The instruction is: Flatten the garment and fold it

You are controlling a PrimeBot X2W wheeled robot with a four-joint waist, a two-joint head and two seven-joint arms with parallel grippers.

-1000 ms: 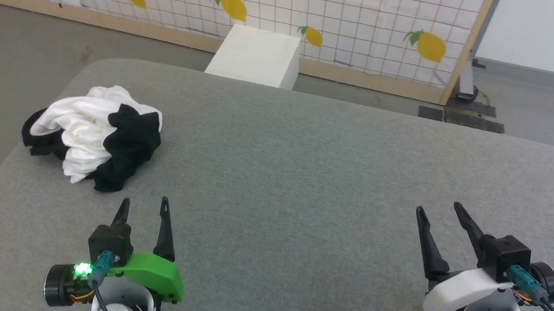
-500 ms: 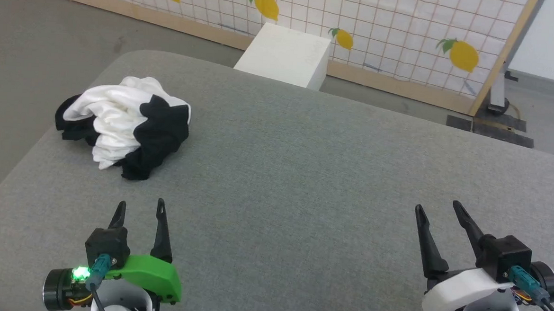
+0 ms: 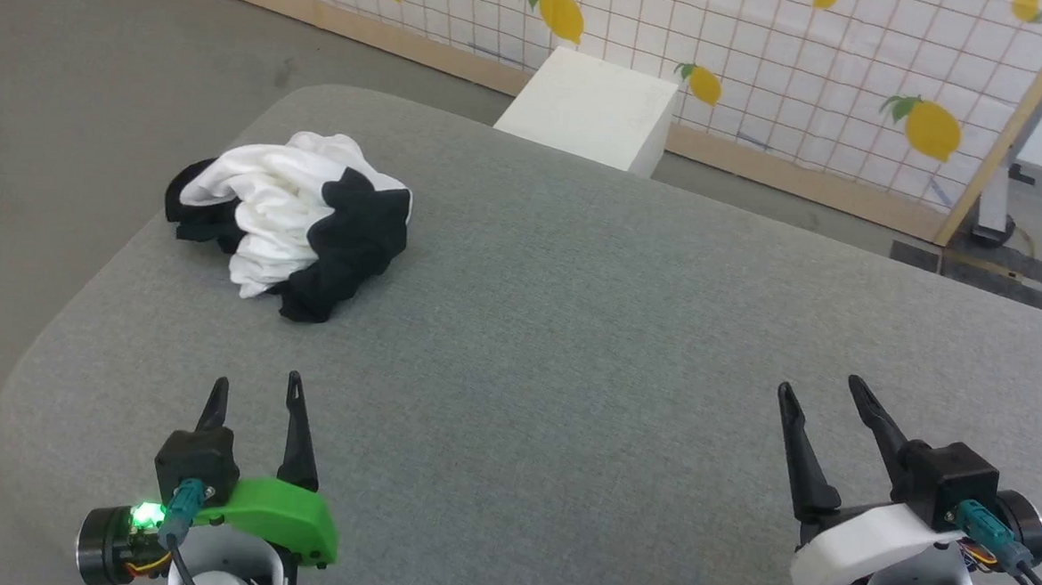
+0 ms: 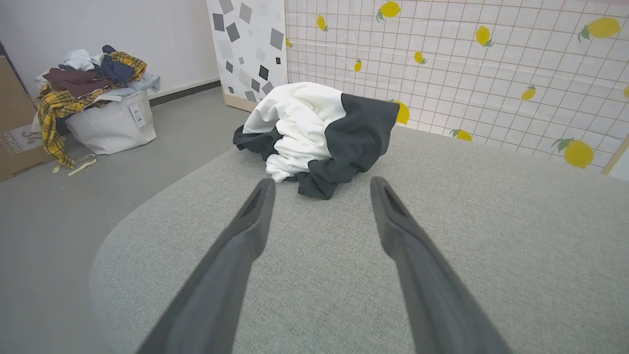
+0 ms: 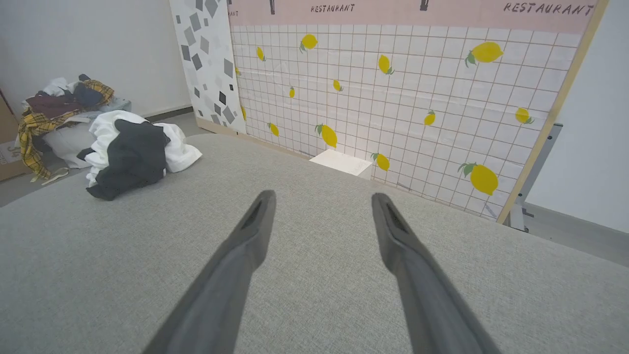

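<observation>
Head view: the garment [image 3: 293, 223] lies crumpled in a heap on the far left part of the grey padded surface [image 3: 570, 375], close to its rounded left edge, with white folds and black fabric bunched together. The left gripper [image 3: 253, 390], on a green housing, sits at lower left with its fingers spread apart and empty, pointing toward the heap and stopping short of it. The right gripper [image 3: 823, 393], on a white housing, sits at lower right, jaws likewise wide and empty, well apart from the garment. A white block [image 3: 593, 109] stands on the floor beyond the far edge, against the lemon-print screen [image 3: 810, 58]. Left wrist view: the heap lies straight ahead, just beyond the fingertips [image 4: 265, 184], with bare surface between; black fabric drapes its right side and white folds its left. This view adds a white laundry bag [image 4: 110, 125] piled with clothes on the floor, a cardboard box [image 4: 14, 142] at the left edge, and a speckled panel [image 4: 245, 49] beside the screen. Right wrist view: the garment appears at far left, black fabric facing the camera and white behind it. This view adds a pink band [image 5: 417, 10] lettered RESTAURANT along the screen's top and a metal post [image 5: 535, 167] at its right side.
</observation>
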